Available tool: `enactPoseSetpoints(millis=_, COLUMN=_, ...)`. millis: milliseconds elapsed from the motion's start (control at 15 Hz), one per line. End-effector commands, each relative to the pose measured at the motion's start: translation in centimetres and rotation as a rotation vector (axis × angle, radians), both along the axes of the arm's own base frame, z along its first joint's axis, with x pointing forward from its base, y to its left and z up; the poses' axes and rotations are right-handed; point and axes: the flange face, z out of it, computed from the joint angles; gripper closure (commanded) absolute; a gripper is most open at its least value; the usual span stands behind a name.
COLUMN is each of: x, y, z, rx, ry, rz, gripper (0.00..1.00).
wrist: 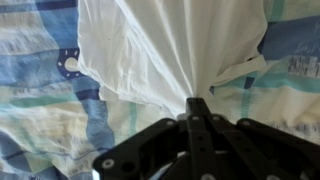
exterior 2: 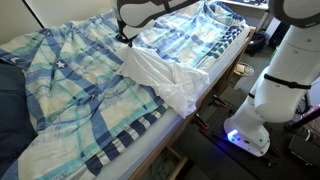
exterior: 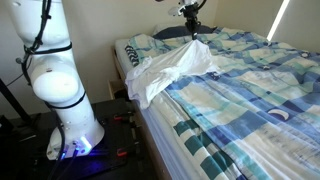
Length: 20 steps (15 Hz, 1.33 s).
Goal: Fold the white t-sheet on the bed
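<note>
Jaws of the black gripper [wrist: 197,105] pinch a fold of the limp white cotton t-shirt [wrist: 170,45], which trails (lengthwise) towards the robot-side edge of the blue-checked bed [exterior: 250,100].

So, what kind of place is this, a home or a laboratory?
Most likely a bedroom in a home: a bed with a blue checked duvet cover stands by a plain wall, and a white t-shirt on it is pinched by the gripper.

t-shirt [wrist: 170,45] top cropped, fingers [wrist: 197,112] blurred
</note>
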Motion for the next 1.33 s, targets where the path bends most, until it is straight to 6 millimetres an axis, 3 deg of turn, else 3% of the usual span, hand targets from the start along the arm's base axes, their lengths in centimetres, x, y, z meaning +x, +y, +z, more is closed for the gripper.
enactPoseSetpoints(millis=0, x=-0.8, y=-0.1, z=2.4, rx=-0.001, ry=-0.022, rz=-0.023, gripper=1.00)
enactPoseSetpoints(millis=400, x=-0.6, y=-0.2, z=4.7, rx=0.013, ry=-0.055, rz=-0.023, gripper=1.00)
enactPoseSetpoints(millis=1000, x=2.1, y=0.2, z=11.5, rx=0.015, ry=-0.135, rz=-0.056, gripper=1.00)
enactPoseSetpoints(millis=1267, x=2.8, y=0.3, z=13.0, rx=0.015, ry=-0.168, rz=-0.080, gripper=1.00)
